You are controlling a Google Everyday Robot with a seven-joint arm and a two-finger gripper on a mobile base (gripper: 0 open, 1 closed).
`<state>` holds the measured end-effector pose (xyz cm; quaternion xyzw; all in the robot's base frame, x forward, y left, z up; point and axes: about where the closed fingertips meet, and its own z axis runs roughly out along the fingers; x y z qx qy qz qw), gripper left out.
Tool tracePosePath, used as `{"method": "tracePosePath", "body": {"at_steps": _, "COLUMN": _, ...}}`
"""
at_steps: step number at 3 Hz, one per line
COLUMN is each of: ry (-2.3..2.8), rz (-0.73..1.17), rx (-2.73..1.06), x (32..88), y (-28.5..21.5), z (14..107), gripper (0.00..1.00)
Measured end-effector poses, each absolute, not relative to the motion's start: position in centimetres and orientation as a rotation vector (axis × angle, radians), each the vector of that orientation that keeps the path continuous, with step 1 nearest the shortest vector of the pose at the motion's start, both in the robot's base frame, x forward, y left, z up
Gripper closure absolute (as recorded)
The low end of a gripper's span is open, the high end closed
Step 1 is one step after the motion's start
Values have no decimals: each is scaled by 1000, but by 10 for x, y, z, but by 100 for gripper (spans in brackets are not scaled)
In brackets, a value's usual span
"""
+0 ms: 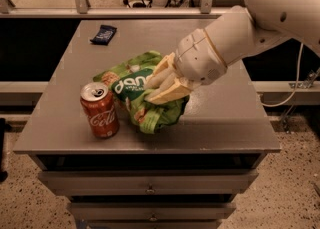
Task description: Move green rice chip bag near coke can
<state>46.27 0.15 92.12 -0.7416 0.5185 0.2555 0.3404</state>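
Note:
The green rice chip bag (134, 89), crumpled bright green foil with white "dang" lettering, is just above the grey tabletop (220, 118) near its front. My gripper (162, 84) comes in from the right on a white arm, and its cream fingers (170, 92) are opening on the bag's right side. The coke can (100, 110), red-orange with white script and a silver top, stands upright just left of the bag. The bag's left edge is right beside the can.
A small dark blue wrapped bar (103, 34) lies at the table's back left. Drawers (150, 183) sit under the tabletop. A metal rail (125, 3) and chair legs stand behind the table. A cable (295, 93) hangs at the right.

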Motion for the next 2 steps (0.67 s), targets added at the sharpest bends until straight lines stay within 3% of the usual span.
{"method": "tracePosePath", "body": {"at_steps": 1, "ry": 1359, "rz": 681, "rx": -1935, "x": 460, "y": 11, "z": 919, "gripper": 62}}
{"method": "tracePosePath", "body": {"at_steps": 2, "ry": 1369, "rz": 688, "rx": -1933, "x": 458, "y": 17, "z": 917, "gripper": 31}}
